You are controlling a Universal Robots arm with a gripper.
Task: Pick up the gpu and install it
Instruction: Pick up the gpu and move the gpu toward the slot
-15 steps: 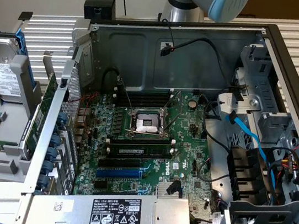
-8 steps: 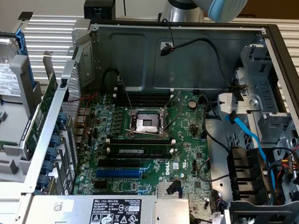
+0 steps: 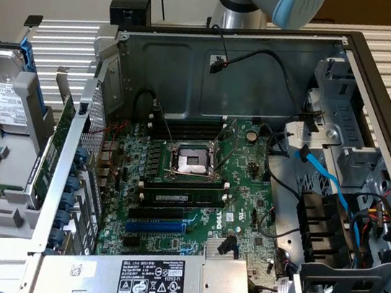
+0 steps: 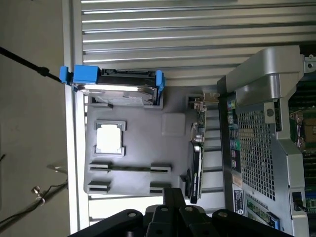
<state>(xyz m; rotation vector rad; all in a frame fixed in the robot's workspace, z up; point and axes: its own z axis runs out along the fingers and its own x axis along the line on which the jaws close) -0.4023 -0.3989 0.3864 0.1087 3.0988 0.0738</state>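
Observation:
The gpu stands on edge in a slot of the grey holder tray, just outside the computer case's perforated rear panel. In the exterior view the gpu is a thin green strip at the left, between the tray and the case wall. My gripper is shut with nothing between its black fingers. It hovers high above the tray, close to the gpu's near end and clear of it. The motherboard lies inside the open case, with a blue slot near its front.
On the tray sit a hard drive in a blue carrier and a processor chip. Inside the case are RAM sticks, a processor socket, loose cables and a power supply. The arm reaches over the case's back.

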